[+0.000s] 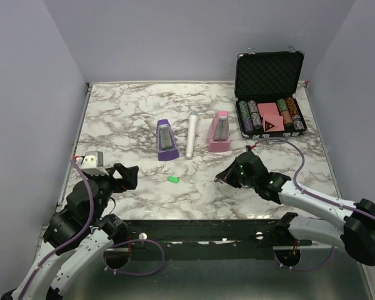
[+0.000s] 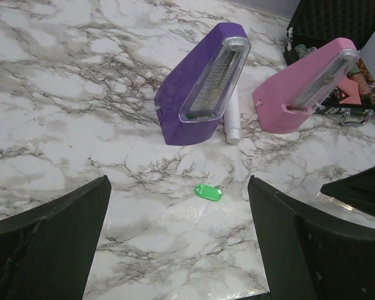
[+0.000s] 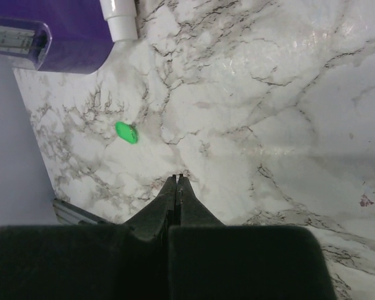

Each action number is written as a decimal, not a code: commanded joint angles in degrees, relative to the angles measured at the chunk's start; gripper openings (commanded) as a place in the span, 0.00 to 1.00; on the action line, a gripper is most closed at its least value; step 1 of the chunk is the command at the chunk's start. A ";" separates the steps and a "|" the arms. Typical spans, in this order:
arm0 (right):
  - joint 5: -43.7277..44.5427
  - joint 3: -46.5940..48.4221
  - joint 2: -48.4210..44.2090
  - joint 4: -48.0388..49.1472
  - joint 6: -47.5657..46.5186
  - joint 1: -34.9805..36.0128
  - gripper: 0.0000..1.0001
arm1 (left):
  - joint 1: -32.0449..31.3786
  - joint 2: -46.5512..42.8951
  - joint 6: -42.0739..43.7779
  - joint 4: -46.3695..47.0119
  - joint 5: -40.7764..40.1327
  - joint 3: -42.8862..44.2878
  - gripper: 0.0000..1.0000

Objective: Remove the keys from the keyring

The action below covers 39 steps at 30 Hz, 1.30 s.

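The green plastic key tag lies flat on the marble table, between the two arms near the front. It also shows in the left wrist view [image 2: 208, 192], with the thin grey keyring [image 2: 220, 189] at its right end, and in the right wrist view [image 3: 126, 132]. My left gripper [image 1: 126, 176] is open and empty, left of the tag and apart from it; the tag lies ahead between its fingers [image 2: 178, 181]. My right gripper [image 1: 217, 179] is shut on a small metal key, right of the tag and apart from it.
A purple wedge-shaped case [image 1: 166, 140], a white microphone [image 1: 192, 134] and a pink wedge-shaped case [image 1: 219, 132] stand in a row behind the tag. An open black case of poker chips [image 1: 269, 94] sits at the back right. The table's front edge [image 1: 194, 220] is close behind the grippers.
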 commanded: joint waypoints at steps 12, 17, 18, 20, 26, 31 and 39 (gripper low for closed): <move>2.79 4.34 18.82 16.90 1.13 0.27 0.01 | 0.12 -0.98 3.19 -1.36 -1.50 0.40 0.99; 1.12 7.85 23.65 17.08 -0.01 0.27 0.01 | 0.21 -1.16 3.36 -1.36 -1.41 0.40 0.99; 0.42 8.82 24.53 16.47 -0.36 0.27 0.01 | 0.12 -1.24 3.37 -1.36 -1.41 0.40 0.99; -0.46 10.05 25.94 15.93 -0.63 0.18 0.07 | 0.12 -1.07 3.45 -1.36 -1.41 0.49 0.99; -2.48 9.62 25.78 17.78 -1.16 0.27 0.29 | 0.21 -0.28 3.54 -1.45 -1.24 0.49 0.99; -3.45 8.30 23.23 17.87 -2.30 0.27 0.34 | 0.21 -0.19 3.72 -1.45 -1.06 0.58 0.99; -2.93 6.28 19.10 16.20 -5.45 0.27 0.38 | 0.21 -0.19 3.89 -1.36 -0.80 0.49 0.99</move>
